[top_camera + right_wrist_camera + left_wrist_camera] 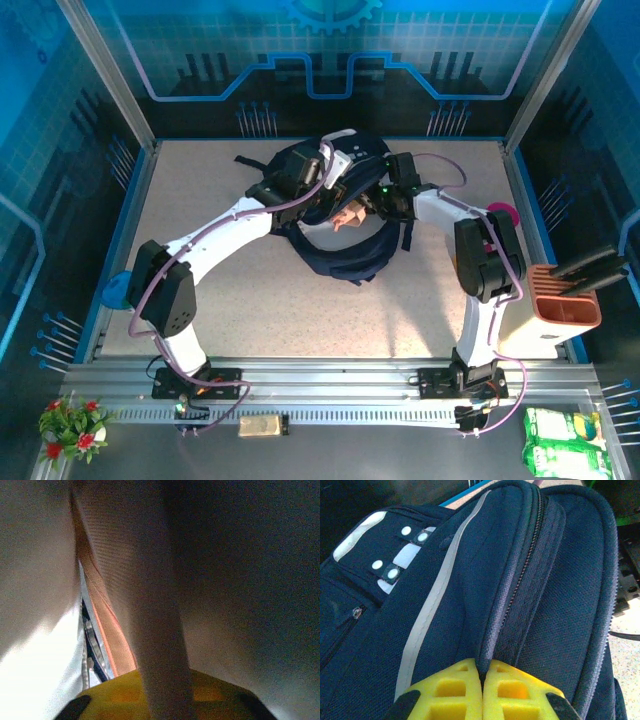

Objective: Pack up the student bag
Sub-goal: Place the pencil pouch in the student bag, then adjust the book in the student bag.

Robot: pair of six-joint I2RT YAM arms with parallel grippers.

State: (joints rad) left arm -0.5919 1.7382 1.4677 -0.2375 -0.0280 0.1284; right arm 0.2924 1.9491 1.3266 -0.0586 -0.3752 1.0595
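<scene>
The student bag (345, 262), dark navy with pale stripes, lies at the back middle of the table. Its mouth faces the arms, and something pinkish (347, 216) shows in it. My left gripper (322, 188) sits at the bag's top. In the left wrist view this gripper (483, 667) is shut on the piped rim of the bag (450, 580) beside its zip. My right gripper (368, 205) reaches into the mouth from the right. In the dim right wrist view a flat pale-brown edge (155, 630) runs up between the yellow fingers of the right gripper (162, 692). Whether the fingers still press on it is unclear.
An orange-brown holder (566, 302) with black items stands at the right edge, and a pink round thing (503, 214) lies behind the right arm. A blue object (114, 290) lies at the left edge. Blue panel walls close in the table on three sides.
</scene>
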